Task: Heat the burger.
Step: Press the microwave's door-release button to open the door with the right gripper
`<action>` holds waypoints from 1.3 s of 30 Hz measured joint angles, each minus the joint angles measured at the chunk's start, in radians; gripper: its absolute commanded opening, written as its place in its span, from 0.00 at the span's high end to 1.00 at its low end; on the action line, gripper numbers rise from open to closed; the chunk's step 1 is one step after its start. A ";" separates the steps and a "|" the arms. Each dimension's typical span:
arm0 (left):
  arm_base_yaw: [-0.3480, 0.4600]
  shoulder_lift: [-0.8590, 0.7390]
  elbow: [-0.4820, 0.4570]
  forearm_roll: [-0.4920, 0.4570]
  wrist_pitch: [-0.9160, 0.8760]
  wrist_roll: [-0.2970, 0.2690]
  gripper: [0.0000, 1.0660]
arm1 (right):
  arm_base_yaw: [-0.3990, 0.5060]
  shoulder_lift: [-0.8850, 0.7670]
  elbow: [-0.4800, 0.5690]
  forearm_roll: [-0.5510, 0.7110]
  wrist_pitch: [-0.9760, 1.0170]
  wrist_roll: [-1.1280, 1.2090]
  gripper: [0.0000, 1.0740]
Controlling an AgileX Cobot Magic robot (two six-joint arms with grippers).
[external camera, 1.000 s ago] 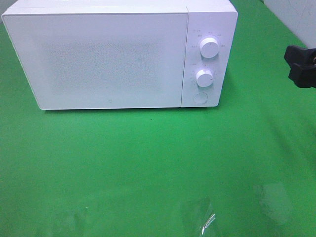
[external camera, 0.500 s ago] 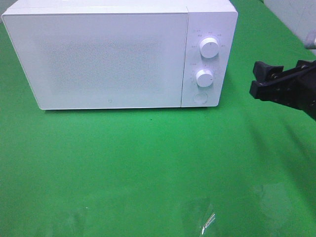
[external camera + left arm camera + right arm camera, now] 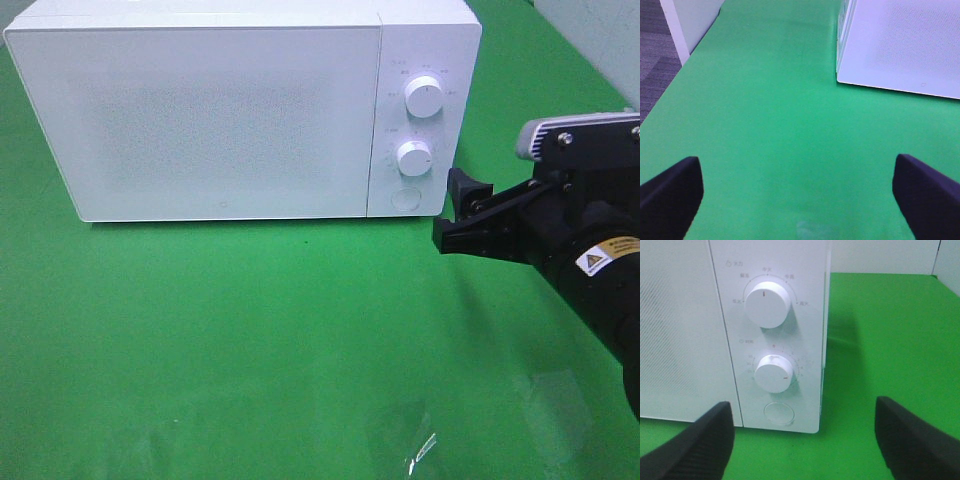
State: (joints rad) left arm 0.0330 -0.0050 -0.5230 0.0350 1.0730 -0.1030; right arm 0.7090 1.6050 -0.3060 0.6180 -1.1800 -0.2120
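Note:
The burger is out of view in every frame. A white microwave [image 3: 240,110] stands at the back of the green table with its door shut; it also shows in the right wrist view [image 3: 715,330] and in the left wrist view [image 3: 900,45]. It has an upper knob [image 3: 767,303], a lower knob [image 3: 774,374] and a round button [image 3: 779,413]. My right gripper [image 3: 458,215] is open and empty, just right of the microwave's lower right corner, facing the control panel. My left gripper [image 3: 797,195] is open and empty over bare green cloth, left of the microwave.
The green cloth [image 3: 280,330] covers the table in front of the microwave. A small clear plastic scrap [image 3: 420,450] lies near the front edge. The table's left edge and a grey floor [image 3: 655,65] show in the left wrist view.
My right arm has moved in from the right edge, leftward and forward, and now sits close to the microwave's control panel. The microwave has not moved.

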 measured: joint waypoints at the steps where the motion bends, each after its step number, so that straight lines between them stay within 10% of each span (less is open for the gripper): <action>1: 0.000 0.000 0.000 0.000 0.000 0.000 0.12 | 0.028 0.016 0.000 0.027 -0.010 -0.015 0.30; 20: 0.000 0.000 0.000 0.000 0.000 0.000 0.12 | 0.108 0.032 0.000 0.111 -0.012 0.022 0.52; 31: 0.000 0.000 0.000 0.000 0.000 0.000 0.12 | 0.108 0.032 0.000 0.112 0.084 0.791 0.97; 39: 0.000 0.000 0.000 0.000 0.000 0.000 0.12 | 0.108 0.032 0.000 0.071 0.142 1.219 1.00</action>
State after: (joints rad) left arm 0.0330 -0.0050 -0.5230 0.0350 1.0730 -0.1030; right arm 0.8170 1.6370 -0.3060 0.6890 -1.0380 1.0070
